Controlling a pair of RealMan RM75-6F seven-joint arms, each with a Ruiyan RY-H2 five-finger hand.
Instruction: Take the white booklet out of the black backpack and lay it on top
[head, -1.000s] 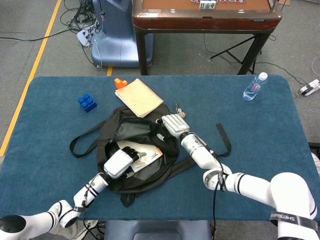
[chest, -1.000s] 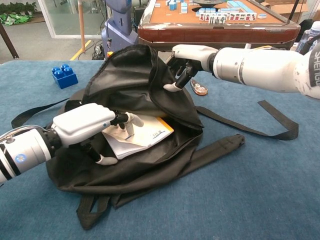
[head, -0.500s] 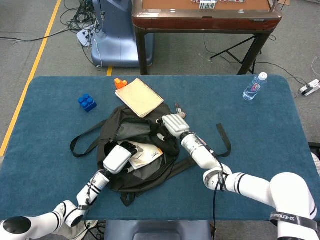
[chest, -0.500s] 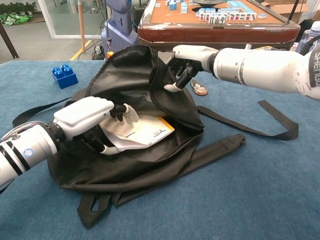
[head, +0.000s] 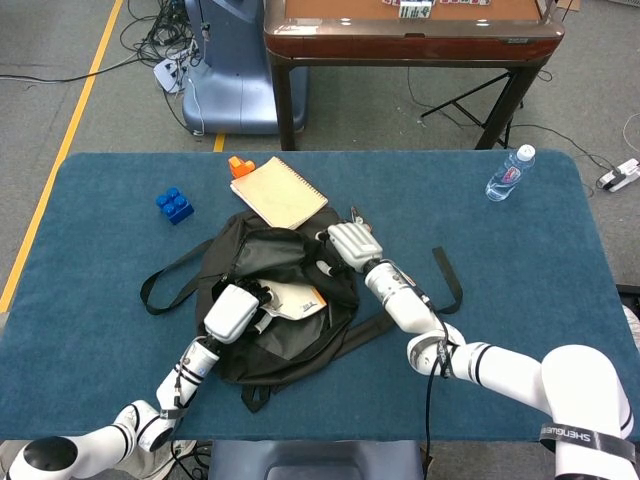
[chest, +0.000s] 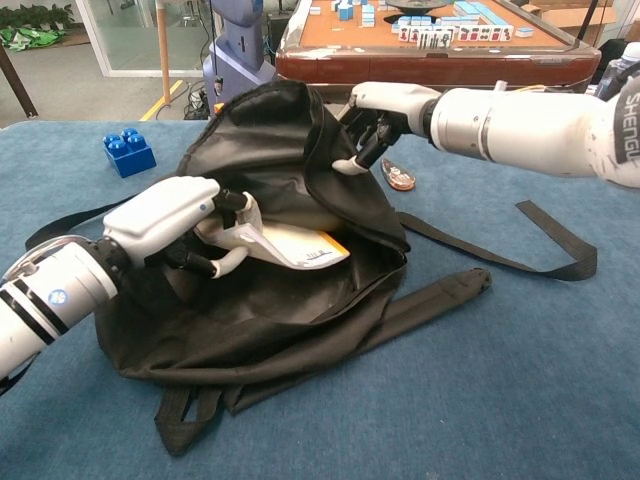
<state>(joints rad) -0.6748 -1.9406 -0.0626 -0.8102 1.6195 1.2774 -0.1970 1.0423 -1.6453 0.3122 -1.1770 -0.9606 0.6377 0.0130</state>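
Observation:
The black backpack (head: 262, 312) (chest: 290, 320) lies open in the middle of the blue table. A white booklet (head: 298, 299) (chest: 290, 245) with an orange corner sticks out of its opening, lifted at its left end. My left hand (head: 231, 313) (chest: 170, 222) grips that left end of the booklet inside the bag. My right hand (head: 349, 245) (chest: 385, 115) holds the upper edge of the bag's opening and lifts it, fingers curled into the fabric.
A tan spiral notebook (head: 278, 194) lies behind the backpack with an orange block (head: 237, 165) beside it. A blue brick (head: 174, 205) (chest: 127, 151) sits at the back left, a water bottle (head: 509, 173) at the back right. Loose straps (chest: 520, 240) trail right of the bag.
My left hand has raised the booklet's left end a little. My right hand has lifted the bag's edge slightly.

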